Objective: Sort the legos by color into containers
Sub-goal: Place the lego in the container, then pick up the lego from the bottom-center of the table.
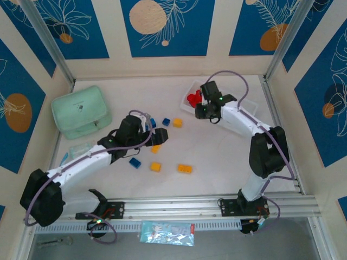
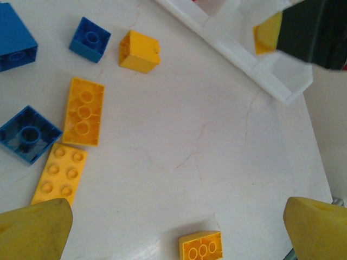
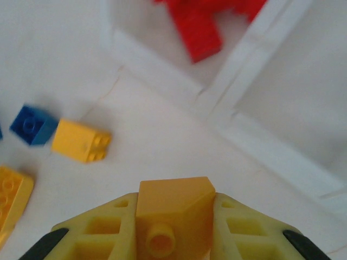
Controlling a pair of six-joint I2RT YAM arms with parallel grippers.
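My right gripper [image 3: 174, 216] is shut on a yellow-orange lego [image 3: 173, 203], held above the table just short of the white tray [image 3: 255, 54]. Red legos [image 3: 206, 24] lie in the tray's nearest container. In the top view this gripper [image 1: 203, 111] hangs beside the red pile [image 1: 193, 99]. My left gripper [image 2: 178, 206] stands open over bare table, with an orange lego [image 2: 200, 246] lying between its fingers [image 2: 35, 227]. Loose blue [image 2: 89, 39], yellow [image 2: 139, 51] and orange [image 2: 83, 111] legos lie to its left.
A mint green zip case [image 1: 81, 111] sits at the back left. More legos are scattered mid-table: blue [image 1: 134, 162], yellow [image 1: 155, 166], orange [image 1: 184, 168]. The tray's corner [image 2: 293, 89] lies near the table's right edge. Walls close off the back and sides.
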